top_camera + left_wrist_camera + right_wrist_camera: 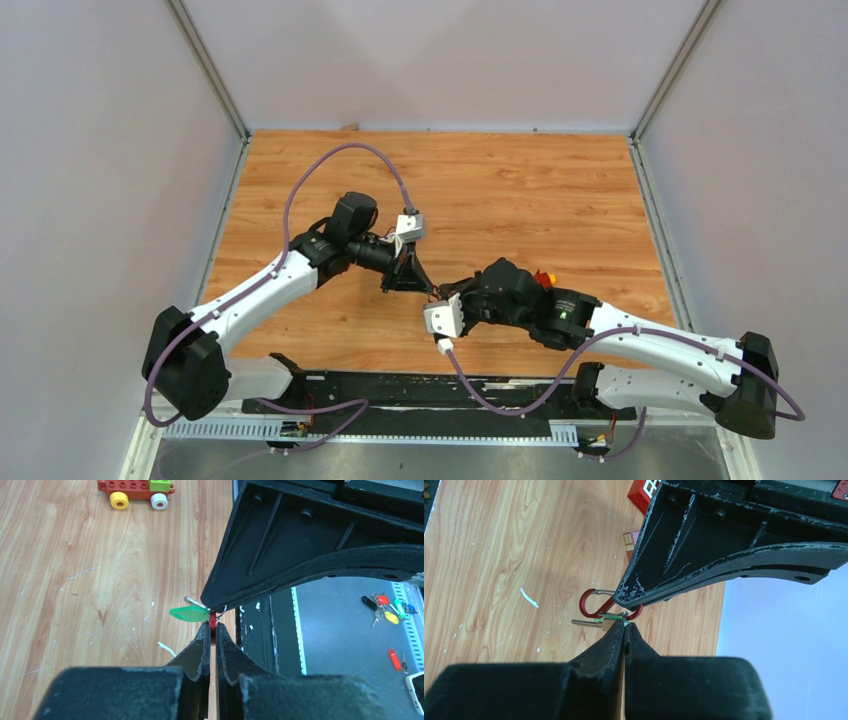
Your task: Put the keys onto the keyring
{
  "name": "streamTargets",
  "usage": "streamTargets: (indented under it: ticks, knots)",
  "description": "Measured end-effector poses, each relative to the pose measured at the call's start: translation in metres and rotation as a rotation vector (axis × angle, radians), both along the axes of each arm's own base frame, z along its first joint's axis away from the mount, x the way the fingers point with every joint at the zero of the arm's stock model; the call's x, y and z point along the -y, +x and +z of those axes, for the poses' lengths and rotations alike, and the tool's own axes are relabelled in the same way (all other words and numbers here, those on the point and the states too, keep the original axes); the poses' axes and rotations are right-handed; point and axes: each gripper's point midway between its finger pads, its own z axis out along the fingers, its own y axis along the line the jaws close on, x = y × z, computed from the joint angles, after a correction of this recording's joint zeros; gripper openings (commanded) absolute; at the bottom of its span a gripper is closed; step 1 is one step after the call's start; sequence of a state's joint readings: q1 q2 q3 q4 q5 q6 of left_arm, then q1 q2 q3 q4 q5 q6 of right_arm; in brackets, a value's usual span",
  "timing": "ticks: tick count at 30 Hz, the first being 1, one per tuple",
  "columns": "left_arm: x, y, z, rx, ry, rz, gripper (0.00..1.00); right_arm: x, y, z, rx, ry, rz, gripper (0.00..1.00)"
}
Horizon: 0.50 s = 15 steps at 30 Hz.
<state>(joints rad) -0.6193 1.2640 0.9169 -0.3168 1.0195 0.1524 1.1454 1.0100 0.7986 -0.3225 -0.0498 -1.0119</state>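
Note:
The red keyring point(582, 603), a wire loop curled like a hook, hangs in the air between the two grippers. My left gripper point(213, 627) is shut on it point(213, 620). My right gripper point(624, 626) is shut on the green-headed key point(584, 622) at its small metal ring, right against the keyring. The key's green head point(189, 613) sticks out to the left of the loop. In the top view the left gripper point(415, 280) and the right gripper point(448, 292) meet tip to tip over the middle of the table. The black-headed key is not in view near the grippers.
A red-yellow-green toy block cluster point(135, 490) stands on the wooden table point(520, 190). A red box with white squares point(646, 490) lies beyond the grippers. Several spare coloured keys point(385, 607) lie on the grey surface past the table's near edge.

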Motion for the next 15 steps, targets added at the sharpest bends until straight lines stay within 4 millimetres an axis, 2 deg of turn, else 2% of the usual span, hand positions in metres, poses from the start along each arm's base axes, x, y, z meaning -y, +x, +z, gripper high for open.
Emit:
streamTargets:
  ticks: [15]
  knots:
    - [0.0003,-0.0002,-0.0005,0.013,-0.001,-0.007,0.00,0.0001,0.0016,0.0000,0.015,-0.001,-0.007,0.00]
